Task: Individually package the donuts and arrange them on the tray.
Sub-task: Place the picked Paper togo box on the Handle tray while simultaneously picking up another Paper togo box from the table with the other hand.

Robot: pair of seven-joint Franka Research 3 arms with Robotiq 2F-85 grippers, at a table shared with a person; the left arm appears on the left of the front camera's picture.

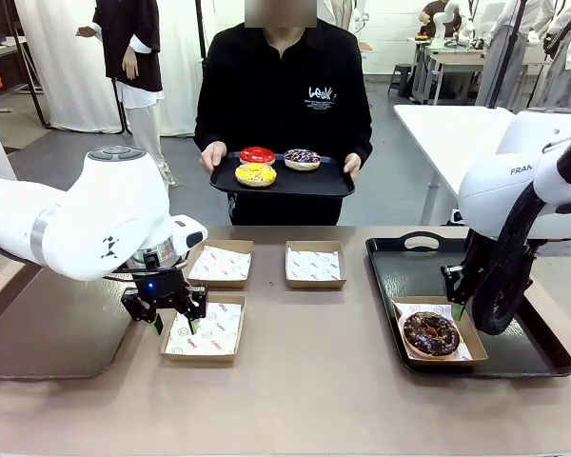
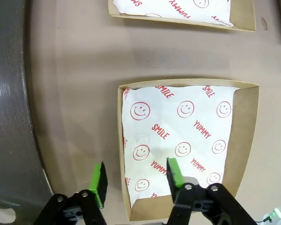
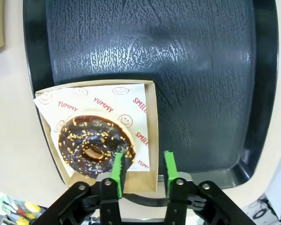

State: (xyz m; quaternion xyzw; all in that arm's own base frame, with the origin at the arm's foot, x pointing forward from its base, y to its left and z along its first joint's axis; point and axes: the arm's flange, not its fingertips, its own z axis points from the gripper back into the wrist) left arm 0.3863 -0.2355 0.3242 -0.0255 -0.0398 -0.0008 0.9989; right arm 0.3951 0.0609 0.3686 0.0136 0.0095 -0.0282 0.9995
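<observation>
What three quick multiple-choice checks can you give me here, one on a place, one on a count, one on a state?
1. Where is the chocolate donut?
A. stacked on another donut
B. in a lined box on the black tray at the robot's right
C. in the person's hand

2. How many donuts lie on the person's tray?
A. two
B. three
C. four

3. The near-left box, whose wall the left pincer straddles, is:
A. empty, paper-lined
B. holding a donut
C. upside down

Answers:
1 B, the right wrist view shows it in its box on that tray.
2 B, the red donut, yellow donut and purple-white donut sit there.
3 A, smiley-printed paper is all that lies inside.
</observation>
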